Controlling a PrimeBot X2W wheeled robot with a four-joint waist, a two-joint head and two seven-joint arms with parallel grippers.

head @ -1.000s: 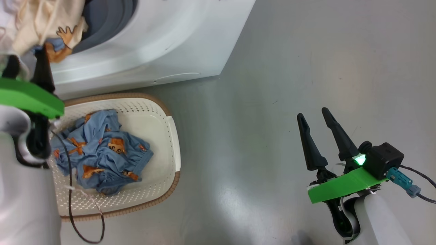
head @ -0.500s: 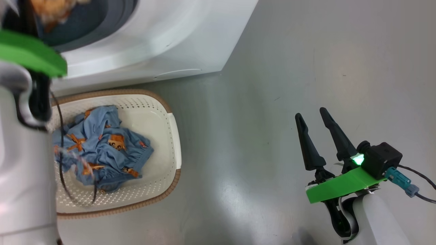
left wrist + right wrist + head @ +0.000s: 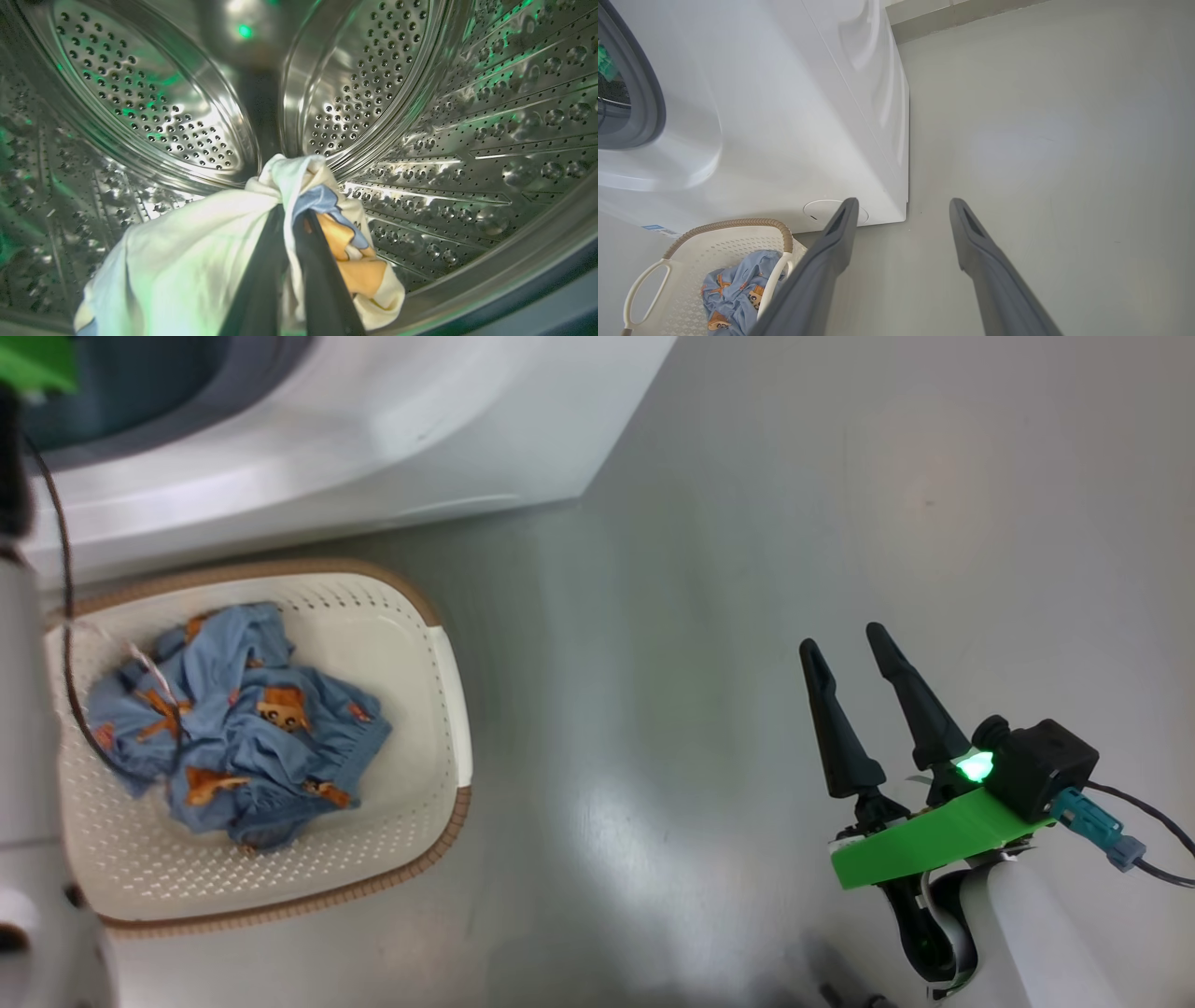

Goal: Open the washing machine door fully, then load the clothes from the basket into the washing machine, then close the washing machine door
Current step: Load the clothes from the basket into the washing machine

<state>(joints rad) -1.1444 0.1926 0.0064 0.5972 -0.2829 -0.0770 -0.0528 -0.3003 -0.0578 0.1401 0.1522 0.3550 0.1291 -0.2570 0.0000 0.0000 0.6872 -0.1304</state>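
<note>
here, inside the steel drum (image 3: 467, 116) of the washing machine (image 3: 373, 429), the left gripper (image 3: 293, 214) pinches a cream garment (image 3: 187, 261) (orange and blue patches show by the fingertips), jaws pressed together on the cloth. the right gripper (image 3: 840, 639) hangs spread over the grey floor (image 3: 747, 523), while blue clothes (image 3: 233, 728) lie crumpled in the basket (image 3: 450, 644) just beside the machine.

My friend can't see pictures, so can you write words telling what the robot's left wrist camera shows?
The left gripper is shut on a cream cloth with blue and orange patches, holding it inside the washing machine's shiny steel drum. Rows of small holes cover the drum's walls.
</note>
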